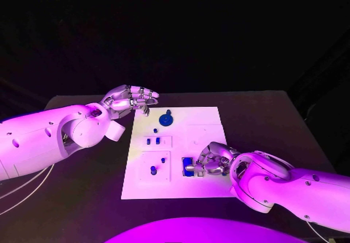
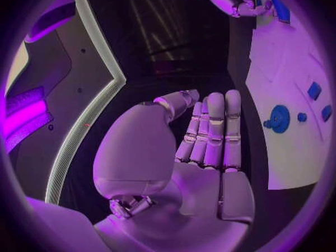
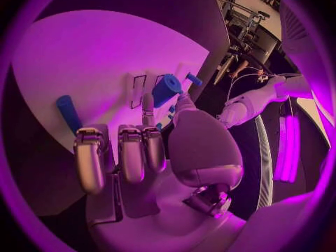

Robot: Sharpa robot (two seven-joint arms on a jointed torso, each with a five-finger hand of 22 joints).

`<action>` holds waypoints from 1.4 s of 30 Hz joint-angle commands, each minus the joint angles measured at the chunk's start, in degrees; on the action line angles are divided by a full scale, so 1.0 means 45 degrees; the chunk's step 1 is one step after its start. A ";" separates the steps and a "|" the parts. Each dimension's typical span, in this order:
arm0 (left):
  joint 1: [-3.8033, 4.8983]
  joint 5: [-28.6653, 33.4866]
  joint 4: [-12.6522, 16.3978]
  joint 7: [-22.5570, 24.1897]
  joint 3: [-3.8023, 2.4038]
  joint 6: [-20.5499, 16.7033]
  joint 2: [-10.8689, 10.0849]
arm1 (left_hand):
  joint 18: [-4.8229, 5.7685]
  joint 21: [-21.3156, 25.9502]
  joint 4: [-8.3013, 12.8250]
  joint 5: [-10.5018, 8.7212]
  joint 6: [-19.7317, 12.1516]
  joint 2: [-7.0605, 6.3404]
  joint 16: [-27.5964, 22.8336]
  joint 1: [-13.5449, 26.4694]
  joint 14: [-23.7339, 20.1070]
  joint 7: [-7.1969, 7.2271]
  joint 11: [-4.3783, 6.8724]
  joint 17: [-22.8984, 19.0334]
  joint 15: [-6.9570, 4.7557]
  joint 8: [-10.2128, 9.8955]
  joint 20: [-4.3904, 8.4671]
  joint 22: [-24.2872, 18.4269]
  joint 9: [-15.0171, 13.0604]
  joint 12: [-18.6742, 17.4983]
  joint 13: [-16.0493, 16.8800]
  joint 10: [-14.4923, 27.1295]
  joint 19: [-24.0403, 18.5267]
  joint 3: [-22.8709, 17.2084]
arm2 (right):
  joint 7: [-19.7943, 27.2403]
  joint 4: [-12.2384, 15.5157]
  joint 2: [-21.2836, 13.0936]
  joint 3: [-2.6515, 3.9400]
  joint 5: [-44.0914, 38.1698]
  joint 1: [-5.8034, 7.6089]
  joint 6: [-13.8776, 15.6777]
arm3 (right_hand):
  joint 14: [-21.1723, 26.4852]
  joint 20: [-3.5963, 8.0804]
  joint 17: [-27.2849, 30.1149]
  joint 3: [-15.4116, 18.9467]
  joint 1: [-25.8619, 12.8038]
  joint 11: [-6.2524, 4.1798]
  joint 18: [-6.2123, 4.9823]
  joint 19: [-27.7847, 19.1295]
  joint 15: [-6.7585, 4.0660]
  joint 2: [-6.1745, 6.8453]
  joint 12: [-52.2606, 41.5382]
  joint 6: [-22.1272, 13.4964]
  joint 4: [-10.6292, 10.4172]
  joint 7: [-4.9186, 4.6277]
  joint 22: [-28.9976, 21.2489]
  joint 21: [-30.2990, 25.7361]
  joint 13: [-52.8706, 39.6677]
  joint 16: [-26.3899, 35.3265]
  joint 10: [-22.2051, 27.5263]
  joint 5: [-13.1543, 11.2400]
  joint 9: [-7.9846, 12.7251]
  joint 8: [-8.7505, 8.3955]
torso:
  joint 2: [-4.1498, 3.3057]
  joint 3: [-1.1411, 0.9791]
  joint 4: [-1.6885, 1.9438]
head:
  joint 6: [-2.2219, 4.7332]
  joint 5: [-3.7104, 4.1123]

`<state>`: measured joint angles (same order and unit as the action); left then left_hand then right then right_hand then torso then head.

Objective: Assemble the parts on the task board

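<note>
Right hand (image 1: 212, 159) half hides the blue part (image 1: 188, 166) it pinches on the task board (image 1: 207, 119); left hand (image 1: 131, 98) hovers empty, fingers apart.

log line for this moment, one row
left hand: shut, off board | right hand: on part | board: gear at far end

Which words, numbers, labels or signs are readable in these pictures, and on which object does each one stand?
None can be read.
Task board: black rectangular outlines around its slots, no lettering visible.
Blue parts, such as the round one: no markings visible.
Left hand and right hand: no readable label.
</note>
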<state>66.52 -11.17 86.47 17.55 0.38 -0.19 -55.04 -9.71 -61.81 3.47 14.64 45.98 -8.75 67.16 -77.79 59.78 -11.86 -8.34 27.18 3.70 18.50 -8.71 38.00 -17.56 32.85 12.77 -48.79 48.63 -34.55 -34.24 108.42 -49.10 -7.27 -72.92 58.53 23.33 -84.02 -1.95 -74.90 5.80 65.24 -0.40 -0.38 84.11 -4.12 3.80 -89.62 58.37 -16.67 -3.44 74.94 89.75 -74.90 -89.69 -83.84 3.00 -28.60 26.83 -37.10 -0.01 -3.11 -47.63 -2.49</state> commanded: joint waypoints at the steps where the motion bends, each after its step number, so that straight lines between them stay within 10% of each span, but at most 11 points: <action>1: 0.0008 0.0036 0.0036 0.0149 -0.0008 0.0169 -0.0010 | -0.0221 0.0043 -0.0023 0.0062 -0.0067 0.0002 0.0071 0.0077 -0.0068 -0.0134 0.0001 0.0020 0.0005 0.0050 -0.0085 -0.0020 -0.0018 0.0069 -0.0020 0.0070 0.0025 -0.0075 | 0.0657 0.0271 -0.0217 0.0000 -0.0117 -0.0011 -0.0308 | -0.1329 0.0062 -0.3355 -0.0191 0.0339 -0.0077 0.0085 0.1309 -0.0056 0.0083 -0.0069 -0.0092 -0.0006 0.0000 0.3348 0.0056 -0.3344 -0.0068 -0.1361 0.0044 -0.0014 0.0042 | 0.0005 0.0010 -0.0013 | -0.0013 -0.0030; 42: 0.0008 0.0026 0.0026 0.0091 -0.0007 0.0129 0.0000 | -0.0220 0.0045 -0.0008 0.0062 -0.0076 0.0045 0.0074 0.0050 -0.0076 -0.0139 0.0000 0.0020 0.0000 0.0077 -0.0075 -0.0033 -0.0027 0.0113 -0.0030 0.0085 0.0047 -0.0152 | 0.0736 -0.0574 0.0227 -0.0008 -0.0126 -0.0010 -0.0871 | -0.1329 0.0061 -0.3355 -0.0590 0.1186 -0.0080 0.0085 0.1309 -0.0057 -0.0087 -0.0056 -0.0055 0.0032 0.0002 0.3348 0.0056 -0.3335 -0.0068 -0.1354 0.0803 0.0068 -0.0029 | -0.0010 0.0001 -0.0013 | -0.0081 -0.0052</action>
<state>66.52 -11.17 86.44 17.48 0.39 -0.21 -55.10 -9.71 -61.81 3.49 14.64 45.98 -8.76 67.16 -77.79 59.78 -11.86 -8.40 27.21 3.70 18.50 -8.71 37.89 -17.60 33.06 12.71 -48.74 48.63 -34.88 -31.93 105.71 -48.13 -7.29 -72.95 58.54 20.69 -84.02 -1.96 -74.93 3.06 70.16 -0.39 -0.38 84.11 -4.11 3.05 -89.62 58.37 -16.59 -3.44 74.90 89.75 -74.93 -89.69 -83.84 6.44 -28.39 26.83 -37.12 0.03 -3.12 -47.99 -2.74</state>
